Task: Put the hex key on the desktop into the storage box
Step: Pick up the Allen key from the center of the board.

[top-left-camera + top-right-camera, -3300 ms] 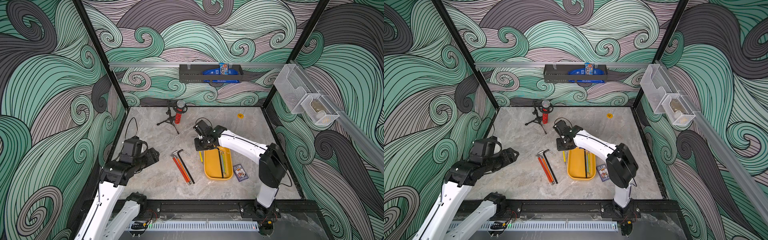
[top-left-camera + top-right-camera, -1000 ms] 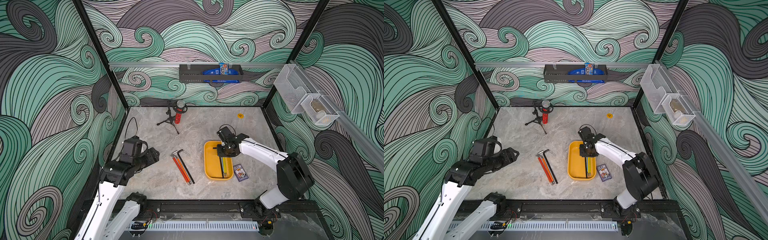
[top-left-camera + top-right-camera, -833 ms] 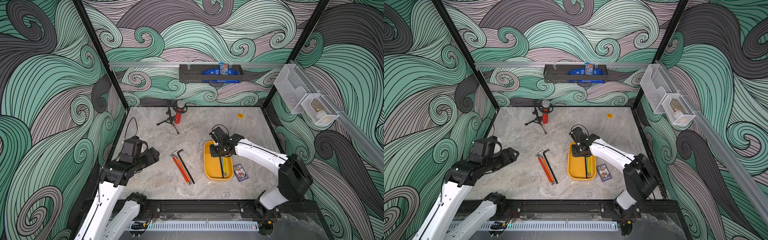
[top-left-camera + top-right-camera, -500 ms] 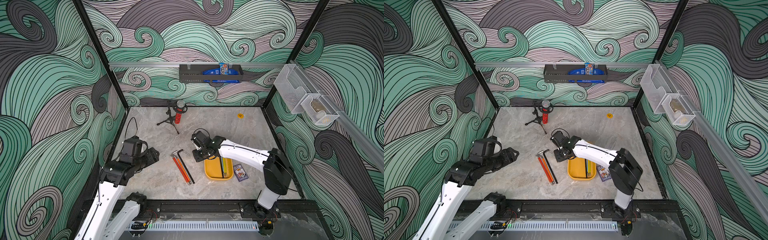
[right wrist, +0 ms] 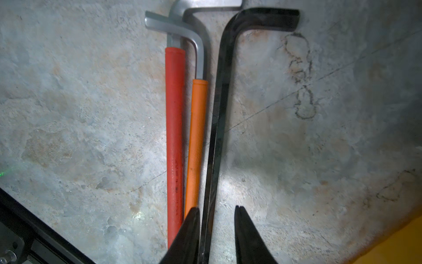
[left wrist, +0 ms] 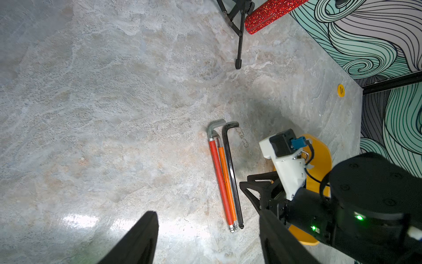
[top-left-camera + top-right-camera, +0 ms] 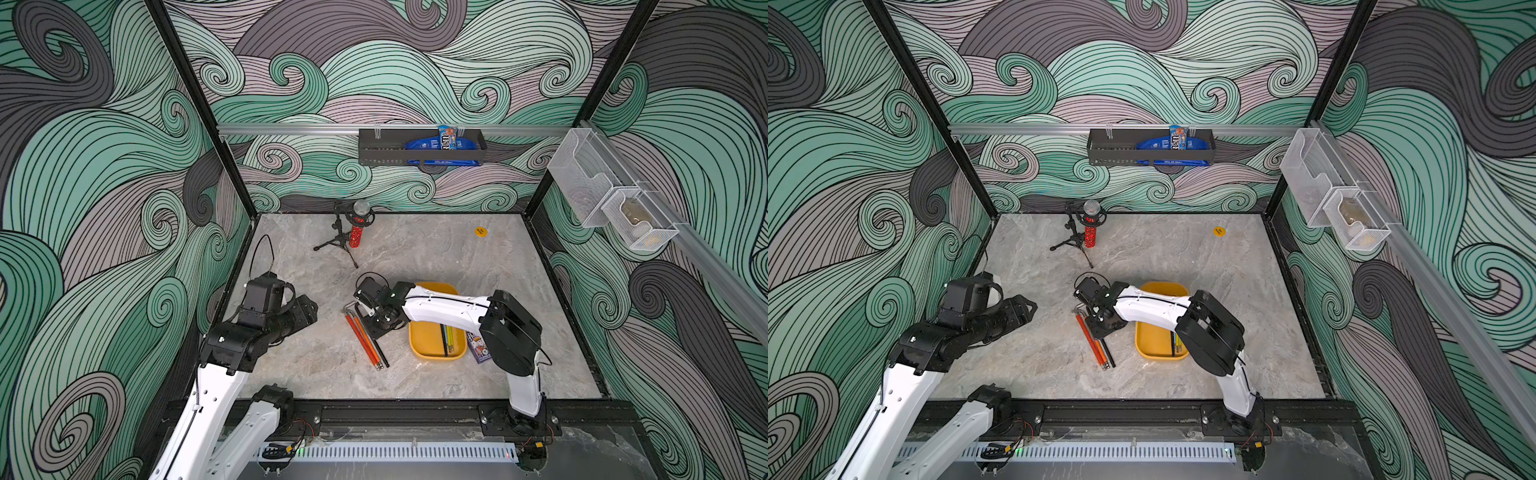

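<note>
Surroundings: a red glitter microphone [image 7: 356, 232] on its tripod stood near the back of the table [image 7: 415, 257]. A small card box [image 7: 478, 348] lay just beside the yellow storage box [image 7: 424, 334], which held thin hex keys [image 7: 446, 338]. Three hex keys lay side by side on the table between box and left arm: red-sleeved [image 5: 174, 125], orange-sleeved [image 5: 196, 137], plain black [image 5: 219, 102], bends together. Right end effector [image 5: 216, 208] straddled the black shaft, fingers parted, unclamped. Left end effector [image 6: 206, 211] hung released, empty, well apart.
</note>
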Available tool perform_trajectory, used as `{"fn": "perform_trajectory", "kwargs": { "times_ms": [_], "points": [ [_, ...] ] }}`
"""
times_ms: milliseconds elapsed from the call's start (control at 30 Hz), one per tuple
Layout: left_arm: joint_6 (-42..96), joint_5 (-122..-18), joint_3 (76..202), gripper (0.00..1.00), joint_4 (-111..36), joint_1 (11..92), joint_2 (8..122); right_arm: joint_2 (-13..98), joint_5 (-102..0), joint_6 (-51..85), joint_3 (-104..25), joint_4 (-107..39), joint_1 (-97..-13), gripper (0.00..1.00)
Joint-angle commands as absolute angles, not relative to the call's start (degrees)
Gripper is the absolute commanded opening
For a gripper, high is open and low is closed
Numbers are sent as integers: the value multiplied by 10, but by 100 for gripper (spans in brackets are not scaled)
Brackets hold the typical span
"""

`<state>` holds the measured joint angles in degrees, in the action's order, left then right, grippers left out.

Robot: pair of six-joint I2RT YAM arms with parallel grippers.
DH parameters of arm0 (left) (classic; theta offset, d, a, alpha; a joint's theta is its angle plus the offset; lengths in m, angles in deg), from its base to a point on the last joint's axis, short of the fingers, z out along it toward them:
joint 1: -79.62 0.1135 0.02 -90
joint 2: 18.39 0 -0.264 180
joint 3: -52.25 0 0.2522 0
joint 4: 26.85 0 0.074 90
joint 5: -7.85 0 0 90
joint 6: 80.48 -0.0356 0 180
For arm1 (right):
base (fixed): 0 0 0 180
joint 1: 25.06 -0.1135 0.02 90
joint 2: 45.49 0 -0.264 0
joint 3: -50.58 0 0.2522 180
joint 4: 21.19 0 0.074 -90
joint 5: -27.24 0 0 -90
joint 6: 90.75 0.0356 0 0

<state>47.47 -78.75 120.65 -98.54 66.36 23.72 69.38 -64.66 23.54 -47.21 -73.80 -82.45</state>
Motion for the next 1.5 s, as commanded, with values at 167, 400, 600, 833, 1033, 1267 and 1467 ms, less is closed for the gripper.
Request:
{"fn": "perform_trajectory", "kwargs": {
  "times_ms": [167,400,600,833,1033,1267,1467],
  "points": [
    [469,-794,1228,73,-994,662,232,738,-655,220,-507,-748,-827,31],
    [467,-793,1231,73,-995,662,234,763,-682,218,-521,-752,-826,29],
    [466,-794,1231,73,-994,662,236,776,-697,225,-521,-762,-826,28],
    [467,-792,1230,73,-990,662,238,799,-722,237,-525,-774,-826,27],
    [467,-793,1230,73,-992,662,238,820,-728,241,-530,-774,-827,24],
    [468,-793,1231,73,-992,662,239,825,-727,250,-532,-775,-827,11],
    [468,-793,1228,73,-989,662,241,801,-728,268,-539,-774,-826,0]
  ]
}}
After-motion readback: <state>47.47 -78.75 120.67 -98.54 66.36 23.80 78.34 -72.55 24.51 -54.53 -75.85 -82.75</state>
